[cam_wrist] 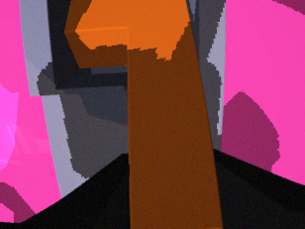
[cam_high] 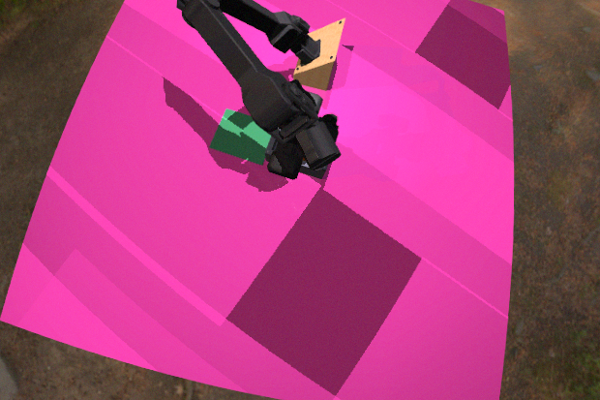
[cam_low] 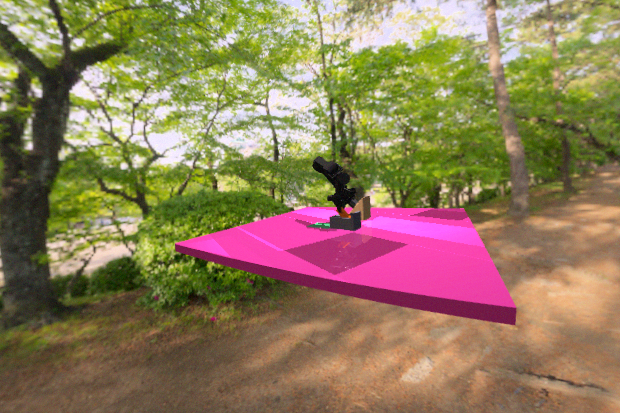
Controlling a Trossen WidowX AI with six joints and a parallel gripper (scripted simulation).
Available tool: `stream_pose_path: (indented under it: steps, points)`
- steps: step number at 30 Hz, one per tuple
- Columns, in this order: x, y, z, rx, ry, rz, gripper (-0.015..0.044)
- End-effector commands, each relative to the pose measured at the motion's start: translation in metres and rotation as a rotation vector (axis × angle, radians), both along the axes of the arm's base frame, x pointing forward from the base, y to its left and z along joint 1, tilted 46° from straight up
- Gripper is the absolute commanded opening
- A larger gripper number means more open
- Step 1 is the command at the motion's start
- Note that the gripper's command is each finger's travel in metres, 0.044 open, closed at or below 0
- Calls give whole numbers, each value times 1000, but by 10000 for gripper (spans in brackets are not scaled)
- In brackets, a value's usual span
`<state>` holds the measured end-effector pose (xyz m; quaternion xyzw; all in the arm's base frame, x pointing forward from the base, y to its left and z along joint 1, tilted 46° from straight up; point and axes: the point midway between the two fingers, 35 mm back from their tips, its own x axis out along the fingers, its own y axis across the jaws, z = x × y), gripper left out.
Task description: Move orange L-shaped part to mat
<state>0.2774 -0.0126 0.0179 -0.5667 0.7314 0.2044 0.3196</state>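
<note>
The orange L-shaped part (cam_low: 344,213) (cam_wrist: 165,108) is tilted. Its straight end is raised between the fingers, and its L-shaped end is lower, over the pocket. Whether that lower end touches the tray is unclear. My gripper (cam_wrist: 168,162) is shut on the raised straight end, above the tray. In the top view the arm hides the fingertips and nearly all of the part. The grey tray (cam_high: 317,171) (cam_low: 343,223) (cam_wrist: 36,44) stands under the gripper. The green mat (cam_high: 232,142) (cam_low: 319,225) lies beside it, partly in the arm's shadow.
A tan wooden wedge (cam_high: 315,78) (cam_low: 365,207) stands at the arm's base, behind the tray. The pink table (cam_high: 145,239) (cam_low: 441,272) carries everything, with large dark shadow patches across it. The forearm hangs over the mat's far right corner in the top view.
</note>
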Motion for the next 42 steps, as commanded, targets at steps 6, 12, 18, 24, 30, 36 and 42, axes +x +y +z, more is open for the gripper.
stream_pose_path:
  steps: [6,12,18,24,30,36,42]
  points:
    - [3,12,10,6,-6,-2,0]
    - [5,18,17,6,-6,-2,0]
    - [6,25,24,6,-6,-2,0]
    - [8,32,31,6,-6,-2,0]
    - [9,39,38,7,-6,-2,0]
    - [10,46,44,7,-5,-2,0]
    - [10,46,45,7,-5,-2,0]
